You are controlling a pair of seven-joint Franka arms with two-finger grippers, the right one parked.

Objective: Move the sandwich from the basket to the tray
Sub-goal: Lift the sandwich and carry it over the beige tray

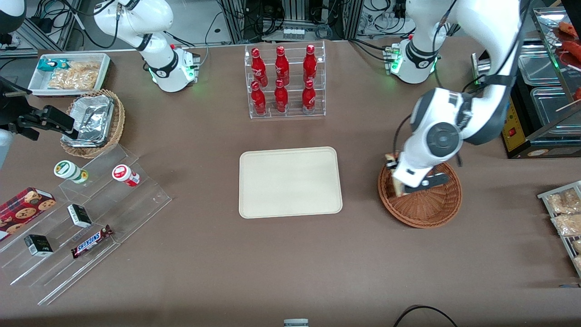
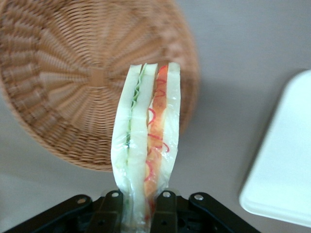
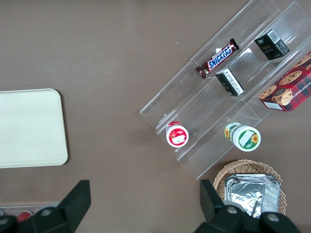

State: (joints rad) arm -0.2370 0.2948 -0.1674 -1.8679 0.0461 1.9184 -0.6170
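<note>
left gripper (image 2: 141, 213) is pinching the plastic-wrapped triangular sandwich wedge with pale bread and red and green filling (image 2: 146, 155) by one end, holding it lifted above the round reddish-brown woven wicker basket (image 1: 426, 206) at right of centre in the front view. judging it light, soft and crushable with slippery film, so gripping across the flat bread faces near the end looks right. the basket is looking empty under it. the flat cream rectangular tray with rounded corners (image 1: 290, 181) at frame centre is holding nothing.
</note>
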